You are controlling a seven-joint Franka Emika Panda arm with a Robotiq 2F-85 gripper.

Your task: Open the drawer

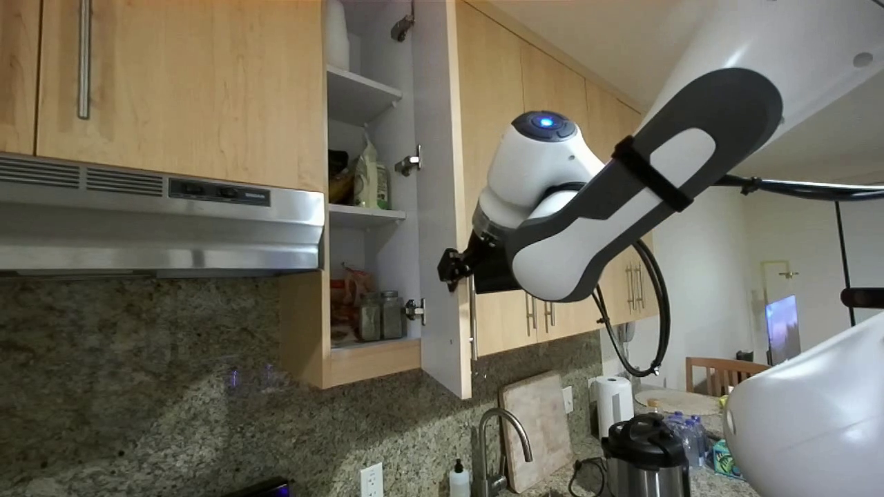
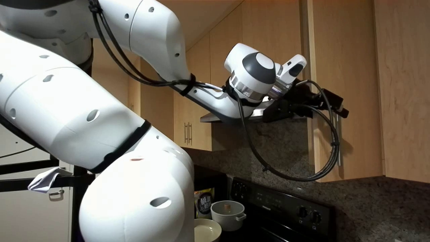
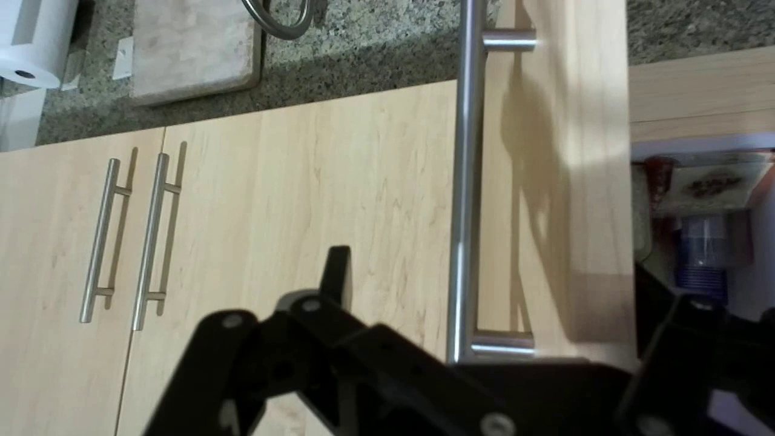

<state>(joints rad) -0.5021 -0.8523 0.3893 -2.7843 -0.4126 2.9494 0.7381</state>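
Visible components, quantity by kind
Robot arm [image 1: 601, 214]: one. End effector [image 3: 493, 297]: one, with two fingers [image 3: 336, 278]. Tall cabinet [image 1: 376, 364]: one, with one door [image 1: 438, 207], one bar handle [image 3: 467, 181] on two posts, three hinges [image 1: 409, 163] and two raised shelves [image 1: 362, 216]. Glass jars [image 1: 393, 317] in the cabinet: two. Neighboring doors [image 3: 339, 212] in the wrist view: two, each with one handle [image 3: 151, 236], for three handles in that view. Range hood [image 1: 152, 235]: one. Faucet [image 1: 482, 445]: one. Cutting board [image 1: 535, 428]: one. Paper towel roll [image 1: 613, 400]: one. Pump bottle [image 1: 459, 481]: one. Pressure cooker [image 1: 647, 445]: one. Pot [image 2: 227, 220]: one. Shallow pan [image 2: 207, 232]: one. Printed bags [image 2: 204, 203]: at least two. Chair [image 1: 722, 366]: one. Water bottles [image 1: 687, 438] overlap in an exterior view; their quantity cannot be read.
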